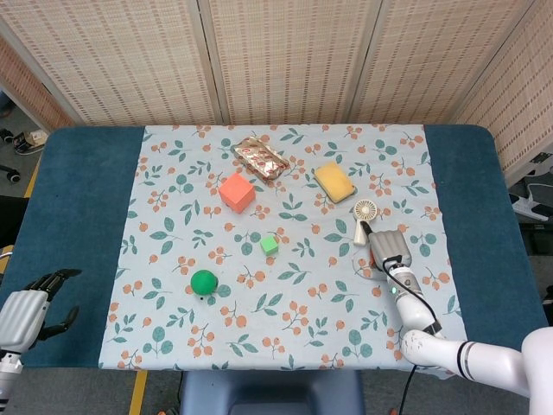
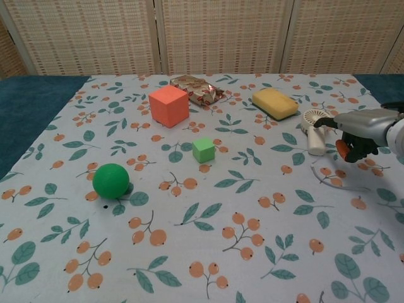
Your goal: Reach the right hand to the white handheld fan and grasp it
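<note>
Fan (image 1: 364,220) lies flat on right side of flowered cloth (image 1: 173,337), just front-right of yellow sponge (image 1: 334,181). Long axis runs near-far: round head far, handle toward robot. Right hand (image 1: 389,248) just beside handle's near end, fan lying ahead and slightly left of it; fingertip (image 2: 328,118) almost at fan, not yet clasping; hand holds a small orange object, fingers partly curled. Left hand (image 1: 30,307) far off at table's front-left corner, loose, empty. Right clearly nearer.

Count: one fan, one sponge, one orange cube (image 1: 236,192), one small green cube (image 1: 270,245), one green ball (image 1: 204,282), one foil packet (image 1: 260,158), one small orange object.

White handheld fan (image 2: 314,129) flat, seemingly ungrasped
</note>
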Tool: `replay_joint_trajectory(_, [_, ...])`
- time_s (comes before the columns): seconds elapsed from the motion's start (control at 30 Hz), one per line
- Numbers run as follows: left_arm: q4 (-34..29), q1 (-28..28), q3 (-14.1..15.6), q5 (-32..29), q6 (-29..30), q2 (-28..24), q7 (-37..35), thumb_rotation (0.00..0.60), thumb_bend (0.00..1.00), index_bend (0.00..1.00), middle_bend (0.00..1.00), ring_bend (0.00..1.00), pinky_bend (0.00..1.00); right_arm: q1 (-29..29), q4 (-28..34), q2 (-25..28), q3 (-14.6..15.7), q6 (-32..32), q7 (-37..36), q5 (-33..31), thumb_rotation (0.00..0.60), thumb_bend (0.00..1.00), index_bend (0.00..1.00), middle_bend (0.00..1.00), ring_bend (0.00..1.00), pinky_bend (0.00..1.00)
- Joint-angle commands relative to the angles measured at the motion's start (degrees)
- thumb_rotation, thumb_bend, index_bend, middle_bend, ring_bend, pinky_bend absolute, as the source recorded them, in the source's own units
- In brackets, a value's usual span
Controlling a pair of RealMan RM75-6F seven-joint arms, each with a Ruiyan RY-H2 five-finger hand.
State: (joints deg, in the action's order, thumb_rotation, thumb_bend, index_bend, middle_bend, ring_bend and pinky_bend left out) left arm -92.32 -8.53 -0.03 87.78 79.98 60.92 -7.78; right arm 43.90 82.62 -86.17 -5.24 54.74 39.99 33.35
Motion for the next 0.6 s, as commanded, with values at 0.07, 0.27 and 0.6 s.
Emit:
replay_joint_trajectory(0.07, [-0.09, 0.01, 0.03, 0.05, 0.01, -0.01, 0.13, 0.600, 0.37, 0.22, 0.23, 0.25, 0.39, 0.01, 0.00, 0.05, 0.15, 0.06, 0.04, 0.05, 0.600, 0.73, 0.00, 0.79, 0.64, 0.64])
replay_joint_trajectory(0.27, [-0.21, -0.01, 0.00, -0.07, -0.07, -0.06, 0.17, 0.600, 0.37, 0.22, 0.23, 0.25, 0.39, 0.05, -0.67, -0.20, 0.43, -0.30, 0.00, -0.34, 0.600, 0.73, 0.00, 0.79, 0.64, 0.64])
replay_joint_trajectory(0.6, [-0.09, 0.00, 0.02, -0.06, -0.09, -0.08, -0.06, 0.600, 0.37, 0.22, 0.23, 0.25, 0.39, 0.01, -2.32, -0.88, 0.78, -1.20, -0.51, -0.48, 0.600, 0.73, 0.00, 0.79, 0.64, 0.64])
